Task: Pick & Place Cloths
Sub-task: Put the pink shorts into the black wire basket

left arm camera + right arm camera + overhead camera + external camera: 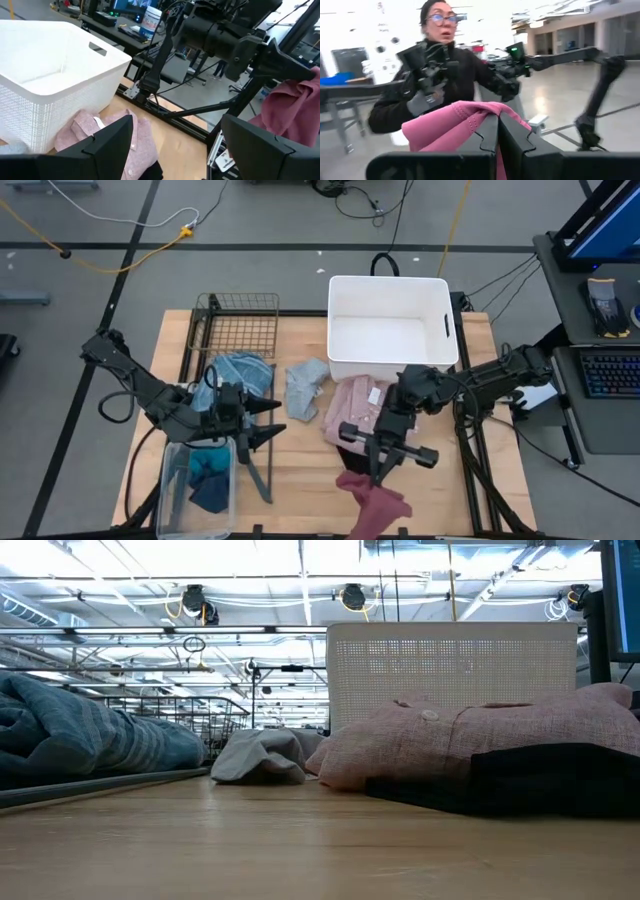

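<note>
The maroon cloth (375,502) is hanging at the lower centre of the high view, pinched at its top edge by the right gripper (381,464), whose fingers are standing pressed together on the fabric; the right wrist view is showing the same cloth (452,127) bunched over the closed fingers. The remaining cloths are lying around it: the pink shirt (352,406) just above, touching the white tub (392,322), a dark piece (545,780) showing from under the shirt, a grey-blue piece (305,385) at centre, a blue striped top (240,375) by the wire basket (238,325), and teal and navy pieces in the clear bin (197,490) at lower left. The left gripper (268,420) is waiting above that bin, fingers wide apart and holding nothing. A person (432,75) is standing beyond the table in the right wrist view. As a judgement, the grip is taking only a small fold, so the cloth could be slipping free during transfer; its trailing hem could also be dragging across the pink shirt and pulling it along, or catching on the tub rim.
</note>
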You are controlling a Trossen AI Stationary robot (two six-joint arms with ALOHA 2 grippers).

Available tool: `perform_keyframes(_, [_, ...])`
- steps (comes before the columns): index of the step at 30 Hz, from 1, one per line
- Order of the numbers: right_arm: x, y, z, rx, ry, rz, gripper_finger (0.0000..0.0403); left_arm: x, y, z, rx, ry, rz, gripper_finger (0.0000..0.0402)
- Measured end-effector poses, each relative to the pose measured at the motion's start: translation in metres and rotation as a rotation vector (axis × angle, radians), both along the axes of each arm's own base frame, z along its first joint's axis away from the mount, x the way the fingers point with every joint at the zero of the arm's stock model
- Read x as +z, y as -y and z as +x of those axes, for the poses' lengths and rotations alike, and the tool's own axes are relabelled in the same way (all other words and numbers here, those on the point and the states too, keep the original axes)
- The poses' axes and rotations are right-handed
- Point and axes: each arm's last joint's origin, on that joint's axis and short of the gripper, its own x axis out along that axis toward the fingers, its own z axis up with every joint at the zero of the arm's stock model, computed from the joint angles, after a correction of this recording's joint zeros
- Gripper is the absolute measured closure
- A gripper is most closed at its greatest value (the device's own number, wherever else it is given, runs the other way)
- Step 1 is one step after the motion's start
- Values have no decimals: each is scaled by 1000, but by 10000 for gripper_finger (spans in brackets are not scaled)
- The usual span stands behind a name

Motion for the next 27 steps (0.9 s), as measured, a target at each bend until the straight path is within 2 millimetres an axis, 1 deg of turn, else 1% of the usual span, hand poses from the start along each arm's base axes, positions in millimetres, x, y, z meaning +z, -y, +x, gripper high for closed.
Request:
perform_keyframes(4, [0,0,2,-50,-17,15,403,-1,1,2,1,6,-53,91])
perform_keyframes(8, [-1,2,4,-131,-34,32,403,-7,6,10,-6,2,-70,91])
perform_keyframes(11, [-3,3,7,-204,-64,43,403,-9,11,19,-29,30,-87,91])
perform_keyframes(16, [-10,3,13,-301,-137,56,403,-16,19,33,-44,46,-8,91])
perform_keyframes(19, [-11,4,14,-347,-164,69,403,-18,23,40,-27,73,-2,91])
perform_keyframes(23, [-16,4,16,-358,-209,50,403,-23,27,47,-41,88,-27,91])
perform_keyframes(27, [-20,4,17,-363,-244,32,403,-22,29,46,-79,98,-57,91])
